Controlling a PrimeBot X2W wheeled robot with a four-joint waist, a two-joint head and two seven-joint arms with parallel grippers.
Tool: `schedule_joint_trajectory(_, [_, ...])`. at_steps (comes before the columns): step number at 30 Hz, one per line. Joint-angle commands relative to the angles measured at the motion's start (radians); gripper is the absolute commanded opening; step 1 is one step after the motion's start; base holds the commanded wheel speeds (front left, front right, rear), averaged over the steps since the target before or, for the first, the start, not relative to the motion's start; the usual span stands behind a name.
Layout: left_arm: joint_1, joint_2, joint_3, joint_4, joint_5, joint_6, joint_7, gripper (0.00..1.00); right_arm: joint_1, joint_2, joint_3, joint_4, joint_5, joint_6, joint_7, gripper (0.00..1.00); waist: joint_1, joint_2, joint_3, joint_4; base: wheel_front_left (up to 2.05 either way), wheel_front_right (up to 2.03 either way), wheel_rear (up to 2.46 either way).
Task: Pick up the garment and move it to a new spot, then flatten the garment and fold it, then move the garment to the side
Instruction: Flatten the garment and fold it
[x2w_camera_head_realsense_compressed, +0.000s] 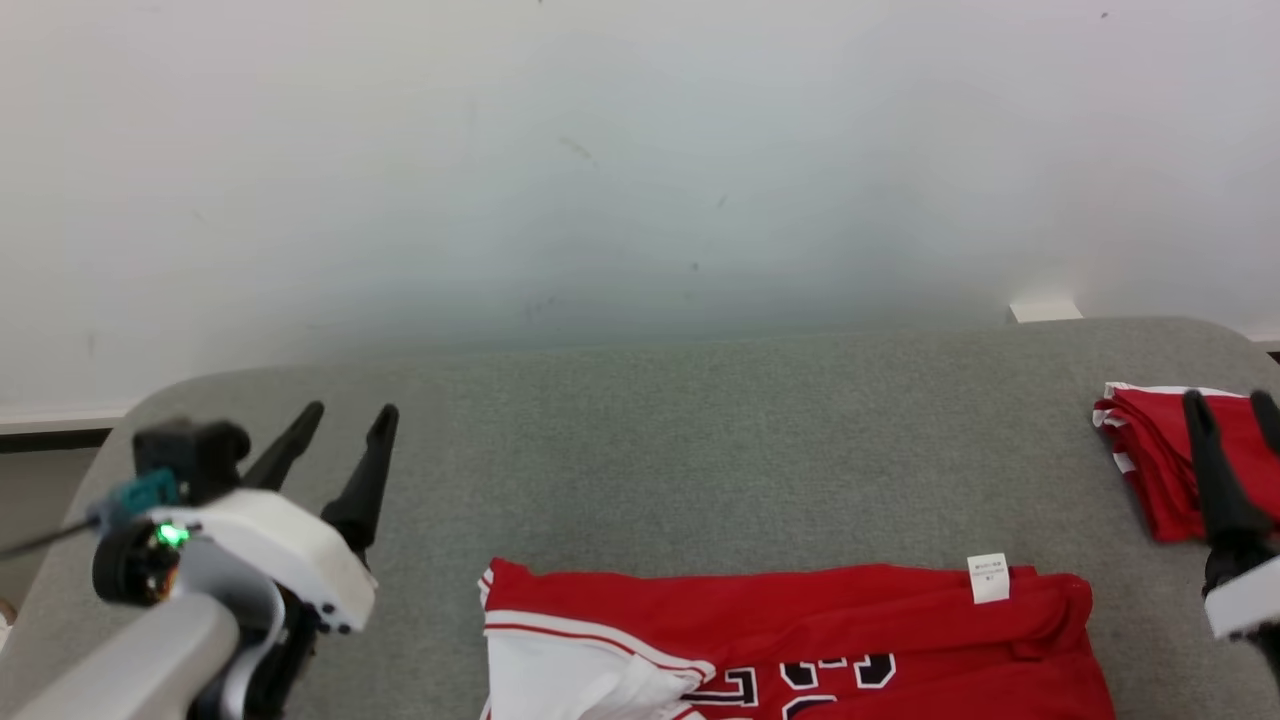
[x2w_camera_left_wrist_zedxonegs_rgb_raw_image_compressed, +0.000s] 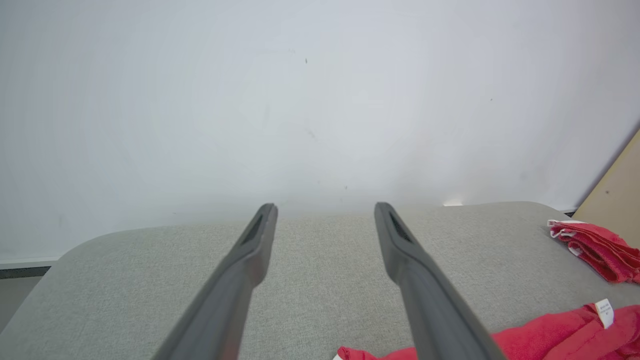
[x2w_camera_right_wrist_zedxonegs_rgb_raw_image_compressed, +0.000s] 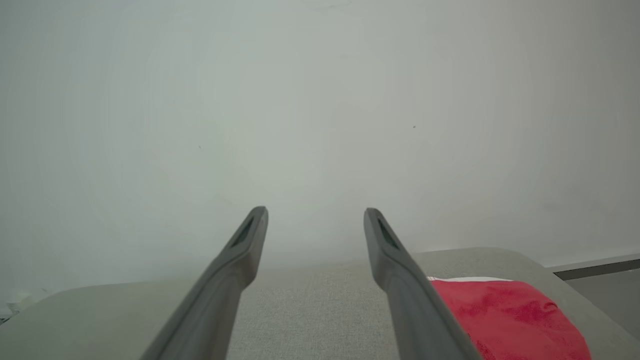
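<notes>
Fingers of the left gripper (x2w_camera_head_realsense_compressed: 352, 412) stand spread and empty over the grey surface (x2w_camera_head_realsense_compressed: 700, 450). The right gripper (x2w_camera_head_realsense_compressed: 1231, 400) gapes likewise. Between them lies the red garment (x2w_camera_head_realsense_compressed: 800, 630), rumpled and probably still to be flattened, well apart from a folded red pile (x2w_camera_head_realsense_compressed: 1145, 450).

The left gripper (x2w_camera_head_realsense_compressed: 350, 412) has two long, matt dark fingers (x2w_camera_left_wrist_zedxonegs_rgb_raw_image_compressed: 247, 260) that taper to rounded tips, each with a narrow slot sunk near the tip. They spring from a smooth white wrist shell (x2w_camera_head_realsense_compressed: 290, 555) with a few small dark dots near its edge. At the shell's nine o'clock sit a black round joint (x2w_camera_head_realsense_compressed: 120, 572) with a small green light (x2w_camera_head_realsense_compressed: 172, 535), a teal plug (x2w_camera_head_realsense_compressed: 150, 492), a black block (x2w_camera_head_realsense_compressed: 195, 448) and a thin dark cable (x2w_camera_head_realsense_compressed: 40, 542), and at seven o'clock runs a pale grey forearm (x2w_camera_head_realsense_compressed: 130, 660). The right gripper (x2w_camera_head_realsense_compressed: 1230, 400) has the same dark fingers and a white shell edge (x2w_camera_head_realsense_compressed: 1245, 600).
</notes>
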Motion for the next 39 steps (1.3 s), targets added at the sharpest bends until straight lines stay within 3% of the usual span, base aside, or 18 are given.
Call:
schedule_joint_trajectory(1, [0.062, -0.017, 0.024, -0.021, 0.015, 0.042, -0.066, 1.00, 0.085, 0.042, -0.080, -0.048, -0.051, -0.002, -0.002, 1.00, 0.0000, 0.0000, -0.006, 0.009, 0.00, 0.00, 0.00])
schedule_joint_trajectory(6, [0.209, -0.064, 0.105, -0.087, 0.051, 0.114, -0.121, 1.00, 0.288, 0.134, -0.231, -0.151, -0.236, -0.002, -0.002, 1.00, 0.0000, 0.0000, -0.013, 0.019, 0.00, 0.00, 0.00])
schedule_joint_trajectory(9, [0.313, -0.126, 0.239, -0.142, 0.133, 0.121, -0.121, 1.00, 0.360, 0.186, -0.282, -0.186, -0.308, -0.002, -0.002, 1.00, 0.0000, 0.0000, -0.009, 0.017, 0.00, 0.00, 0.00])
schedule_joint_trajectory(14, [0.501, -0.263, 0.417, -0.167, 0.285, 0.076, -0.121, 1.00, 0.445, 0.271, -0.340, -0.207, -0.351, -0.002, -0.001, 1.00, 0.0000, 0.0000, 0.005, 0.010, 0.00, 0.00, 0.00])
schedule_joint_trajectory(16, [0.552, -0.328, 0.476, -0.155, 0.313, 0.037, -0.121, 1.00, 0.457, 0.283, -0.349, -0.195, -0.369, -0.002, -0.001, 1.00, 0.0000, 0.0000, 0.008, 0.009, 0.00, 0.00, 0.00])
schedule_joint_trajectory(20, [0.583, -0.401, 0.540, -0.116, 0.384, -0.044, -0.121, 1.00, 0.436, 0.291, -0.345, -0.154, -0.379, -0.002, 0.006, 1.00, 0.0000, 0.0000, 0.009, 0.005, 0.00, 0.00, 0.00])
schedule_joint_trajectory(27, [0.560, -0.457, 0.574, -0.051, 0.460, -0.128, -0.121, 1.00, 0.330, 0.284, -0.307, -0.034, -0.377, -0.002, 0.115, 1.00, 0.0000, 0.0000, 0.013, -0.004, 0.00, 0.00, 0.00])
schedule_joint_trajectory(39, [0.536, -0.513, 0.586, 0.026, 0.512, -0.186, -0.121, 1.00, 0.194, 0.301, -0.261, 0.250, -0.259, -0.002, 0.301, 1.00, 0.0000, 0.0000, 0.046, 0.033, 0.00, 0.00, 0.00])
